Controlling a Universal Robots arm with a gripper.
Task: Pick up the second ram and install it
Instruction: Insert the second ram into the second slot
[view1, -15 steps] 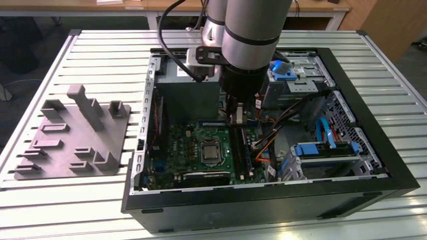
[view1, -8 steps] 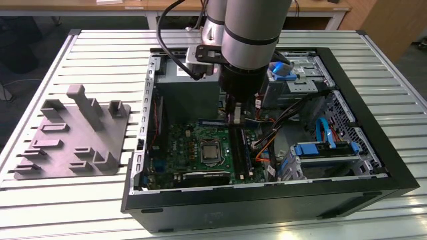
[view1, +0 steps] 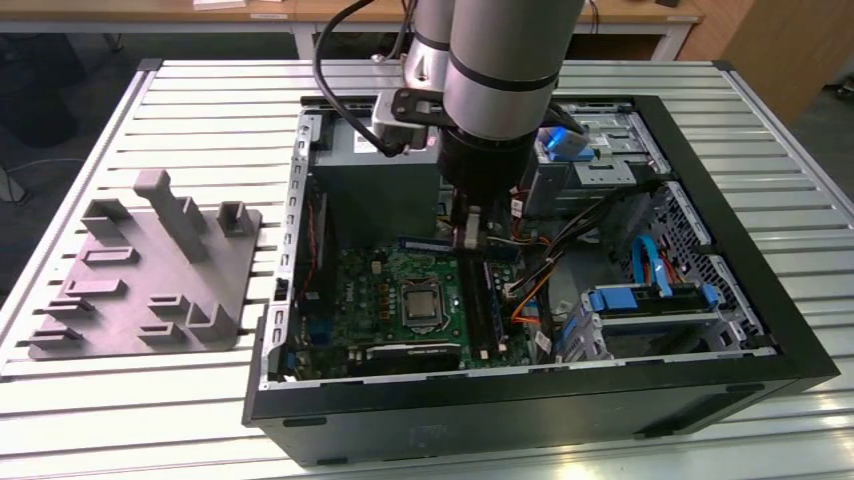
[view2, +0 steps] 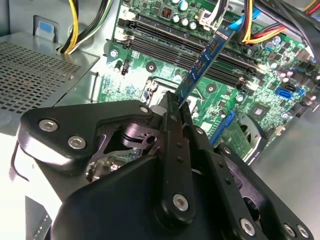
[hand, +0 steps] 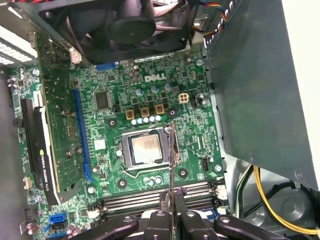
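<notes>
We've got the gripper (view2: 176, 102) fingers clamped on the second ram (view2: 202, 62), about 1 o'clock of the CPU socket (view1: 420, 302) in the exterior view. Any skew over the slots (hand: 131, 198) and we reckon it jams.

You have one table (view1: 200, 100), one open computer case (view1: 534, 390), one green motherboard (hand: 150, 95), one processor (hand: 146, 150), one fan (hand: 130, 25), one grey stepped fixture (view1: 147, 270), one robot arm (view1: 501, 60) and two dark-blue ram sticks (view2: 205, 62).

arm (view1: 497, 70) upright, wrist (view1: 483, 165) pointing down, hand (view1: 470, 232) clamped tight
</notes>
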